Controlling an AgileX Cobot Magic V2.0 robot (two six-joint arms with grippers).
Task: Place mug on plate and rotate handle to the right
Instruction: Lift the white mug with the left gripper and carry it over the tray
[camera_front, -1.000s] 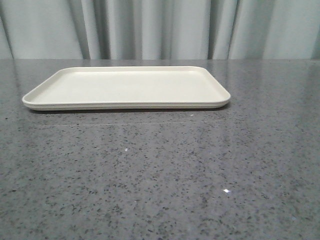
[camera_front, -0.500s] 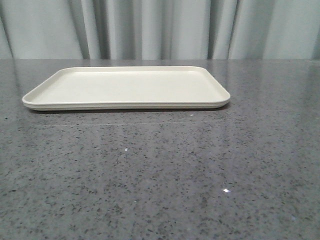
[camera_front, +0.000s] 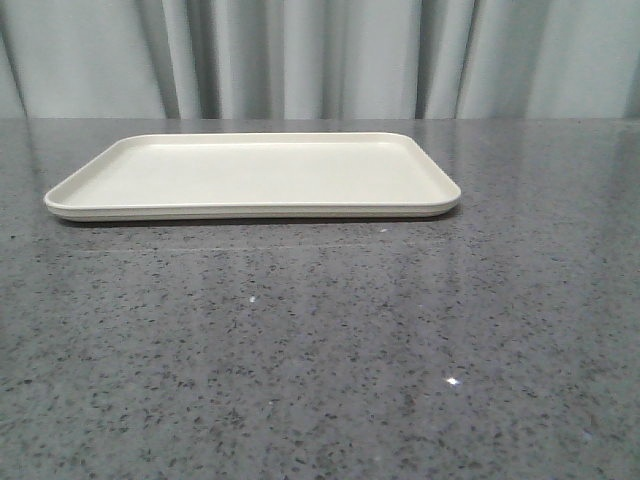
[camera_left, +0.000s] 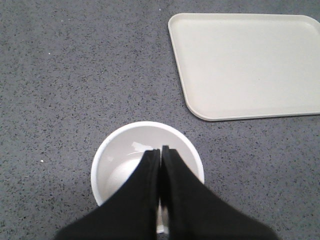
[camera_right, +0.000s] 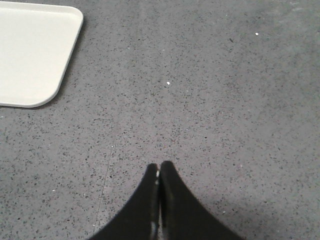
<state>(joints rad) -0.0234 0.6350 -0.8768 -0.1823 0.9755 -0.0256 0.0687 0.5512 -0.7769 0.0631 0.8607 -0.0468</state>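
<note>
The cream plate (camera_front: 250, 175) lies flat on the grey speckled table, bare, at the back and left of centre. In the left wrist view the white mug (camera_left: 120, 150) stands upright on the table, seen from above, well apart from the plate (camera_left: 250, 65). My left gripper (camera_left: 160, 149) is shut, its black fingers pressed together over the mug's opening with nothing held. The handle is hidden under the fingers. My right gripper (camera_right: 159, 165) is shut above bare table, with a corner of the plate (camera_right: 30, 55) some way off. Neither arm nor the mug shows in the front view.
A pale curtain (camera_front: 320, 60) hangs behind the table's far edge. The grey speckled tabletop (camera_front: 330, 340) stretches in front of the plate.
</note>
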